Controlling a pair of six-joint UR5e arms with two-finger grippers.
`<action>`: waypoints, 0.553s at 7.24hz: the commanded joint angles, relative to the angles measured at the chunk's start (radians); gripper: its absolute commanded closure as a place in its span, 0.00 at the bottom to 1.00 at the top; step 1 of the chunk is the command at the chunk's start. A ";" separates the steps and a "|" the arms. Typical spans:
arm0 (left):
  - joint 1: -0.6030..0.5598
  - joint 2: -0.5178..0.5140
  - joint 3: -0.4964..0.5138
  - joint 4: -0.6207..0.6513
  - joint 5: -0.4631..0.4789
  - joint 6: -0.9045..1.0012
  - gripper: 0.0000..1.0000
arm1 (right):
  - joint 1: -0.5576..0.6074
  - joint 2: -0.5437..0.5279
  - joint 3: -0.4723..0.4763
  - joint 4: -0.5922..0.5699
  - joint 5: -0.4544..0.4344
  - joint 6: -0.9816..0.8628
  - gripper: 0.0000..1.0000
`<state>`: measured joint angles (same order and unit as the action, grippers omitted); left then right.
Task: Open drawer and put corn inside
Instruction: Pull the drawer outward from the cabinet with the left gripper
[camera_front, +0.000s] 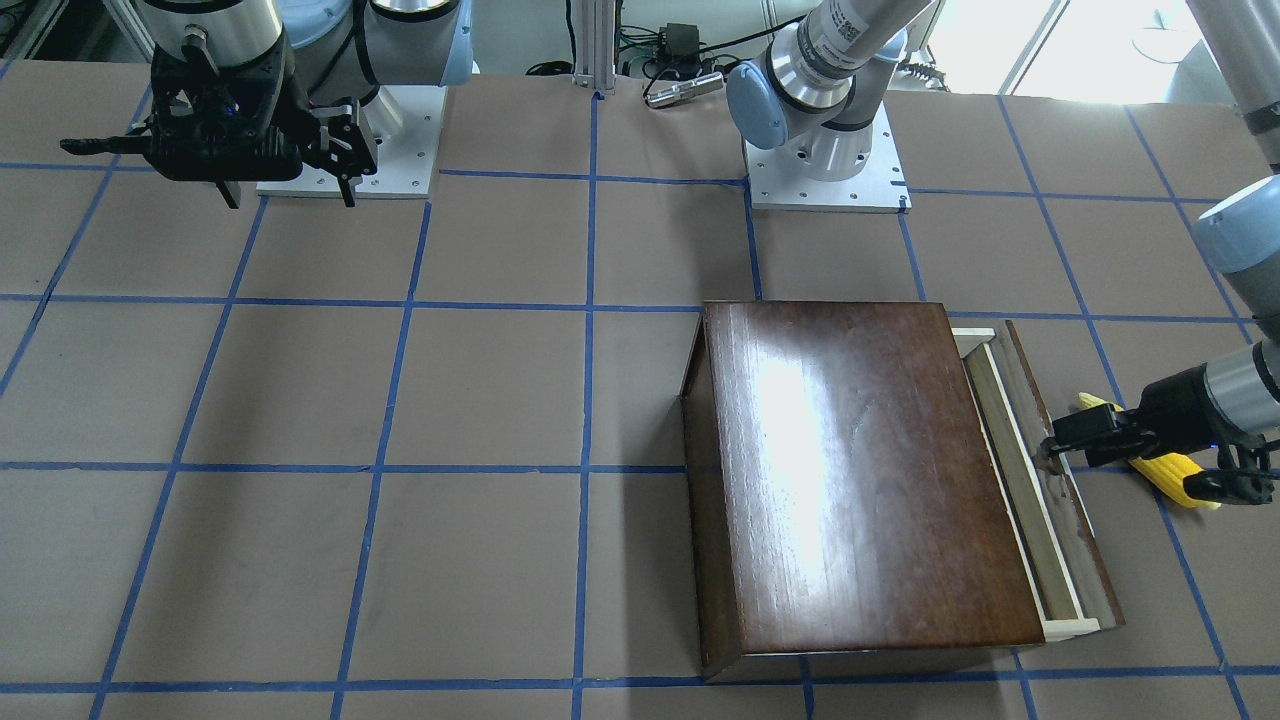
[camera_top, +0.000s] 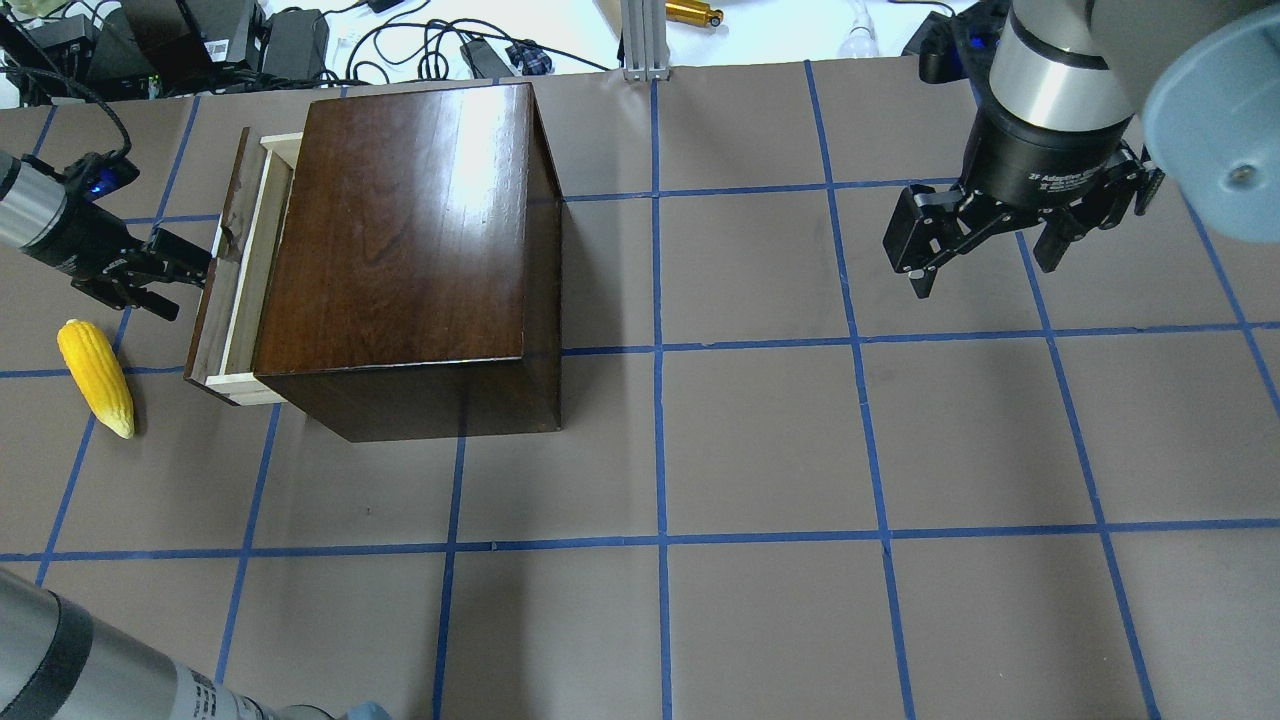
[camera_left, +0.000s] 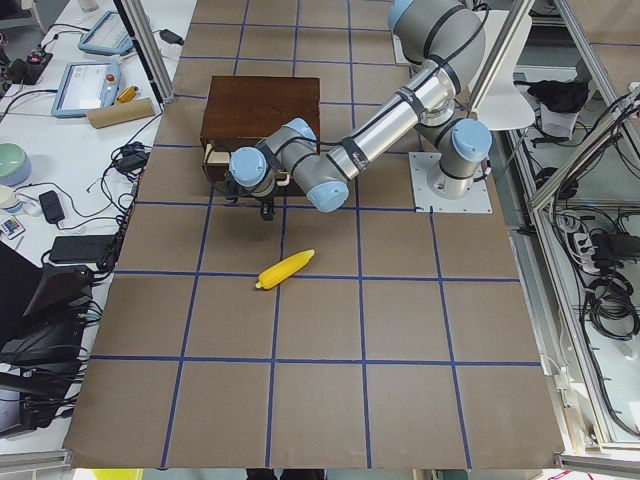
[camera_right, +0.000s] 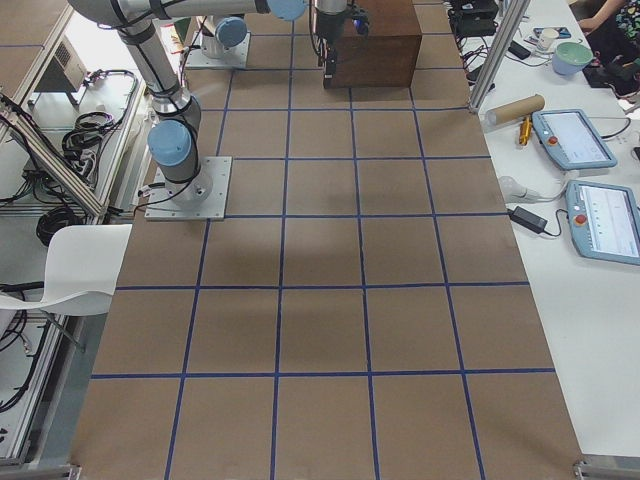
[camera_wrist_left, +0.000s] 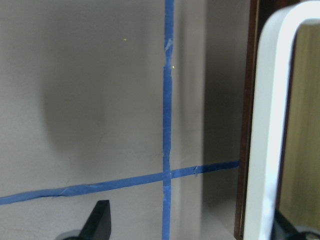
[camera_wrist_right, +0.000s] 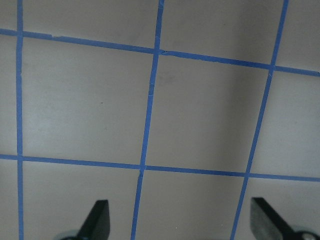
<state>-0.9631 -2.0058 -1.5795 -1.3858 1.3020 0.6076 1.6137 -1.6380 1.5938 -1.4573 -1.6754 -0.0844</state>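
The dark-brown box (camera_top: 400, 230) stands at the table's left. Its drawer (camera_top: 245, 260) is pulled out a little and shows a strip of pale wood behind the dark front panel (camera_front: 1050, 500). My left gripper (camera_top: 185, 285) is open at the front panel. In the left wrist view (camera_wrist_left: 192, 225) one finger (camera_wrist_left: 100, 220) is outside the panel and the other sits inside, past the pale drawer rim (camera_wrist_left: 265, 125). The yellow corn (camera_top: 95, 375) lies on the table just beside the drawer front, near the left gripper (camera_front: 1110, 460). My right gripper (camera_top: 985, 270) is open and empty, hovering far to the right.
Blue tape lines grid the brown table top. The arm bases (camera_front: 825, 170) stand on white plates at the robot's side of the table. Cables and power bricks (camera_top: 290, 40) lie beyond the far edge. Tablets (camera_right: 575, 140) rest on a side bench.
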 joint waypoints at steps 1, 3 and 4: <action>0.007 -0.001 0.001 0.001 0.000 0.006 0.00 | 0.000 0.000 0.000 0.000 0.000 0.000 0.00; 0.009 -0.001 0.001 0.014 0.034 0.009 0.00 | 0.000 0.001 0.000 0.000 -0.001 0.000 0.00; 0.009 -0.001 0.001 0.014 0.036 0.015 0.00 | 0.000 0.001 0.000 0.000 0.000 0.000 0.00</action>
<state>-0.9550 -2.0064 -1.5785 -1.3739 1.3260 0.6175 1.6138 -1.6375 1.5938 -1.4573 -1.6758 -0.0843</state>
